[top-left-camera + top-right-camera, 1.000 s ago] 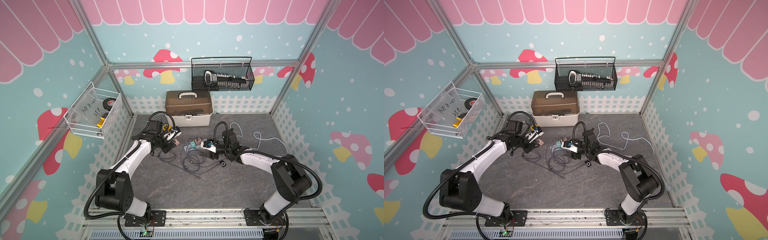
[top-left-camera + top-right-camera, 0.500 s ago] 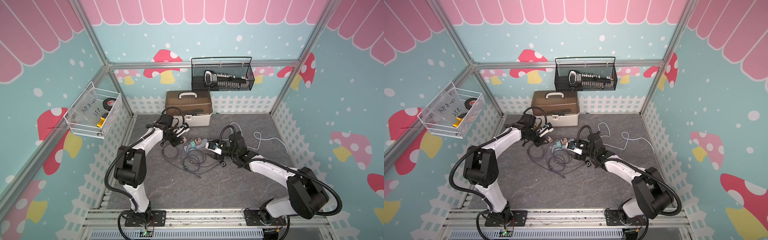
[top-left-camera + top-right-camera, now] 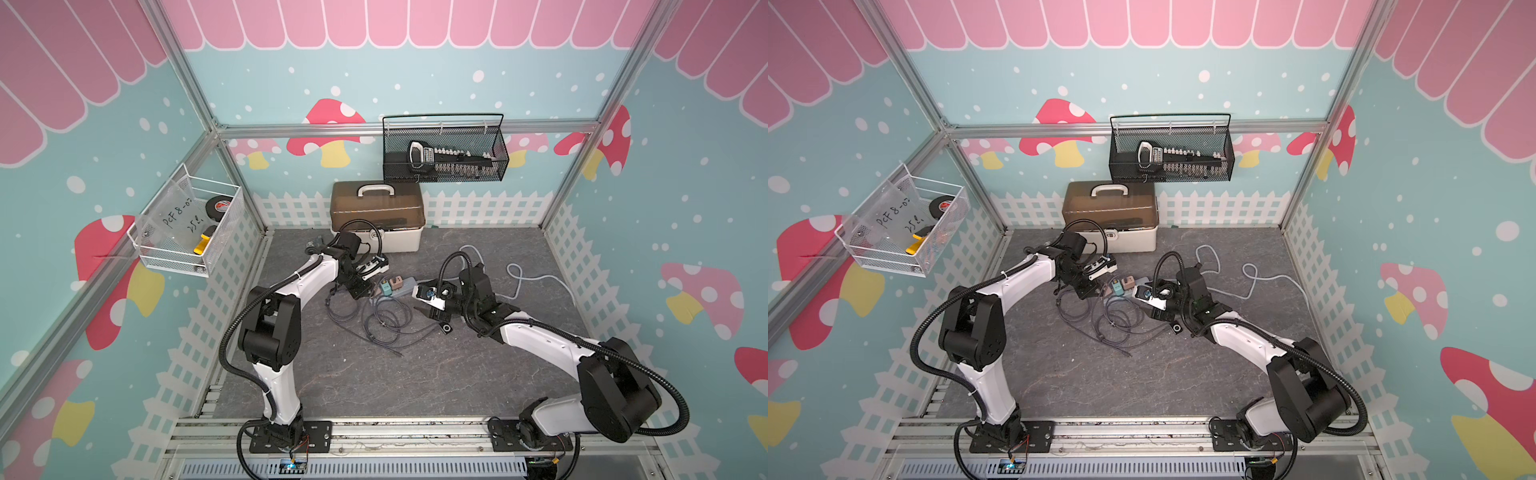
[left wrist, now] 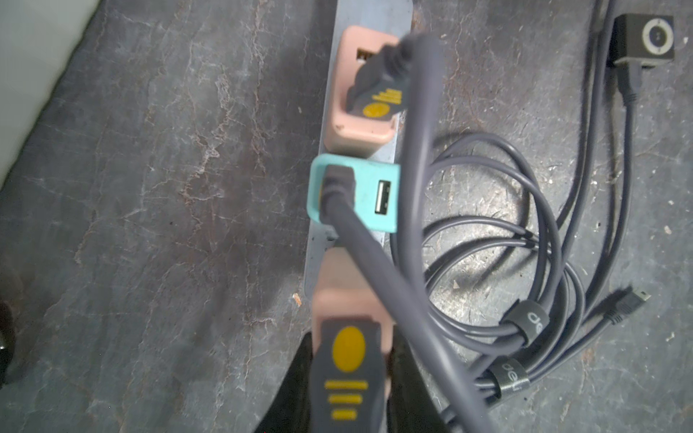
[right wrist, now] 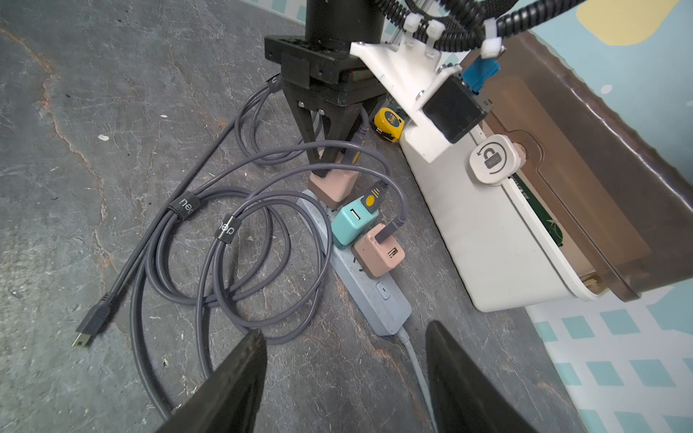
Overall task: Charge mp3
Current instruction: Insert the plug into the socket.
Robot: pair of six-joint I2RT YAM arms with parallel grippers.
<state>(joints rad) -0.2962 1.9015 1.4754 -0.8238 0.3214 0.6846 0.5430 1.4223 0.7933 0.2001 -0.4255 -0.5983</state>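
Left gripper [image 5: 330, 159] clamped on a pink charger with a grey USB plug [image 4: 347, 375] in it — right gripper [image 5: 345, 331] spread wide, empty, near the power strip [image 5: 378, 300].

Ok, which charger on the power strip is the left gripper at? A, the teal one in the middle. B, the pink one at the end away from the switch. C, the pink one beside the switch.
B: the right wrist view shows the left gripper closed on the pink charger beyond the teal charger, at the end of the power strip opposite its switch.
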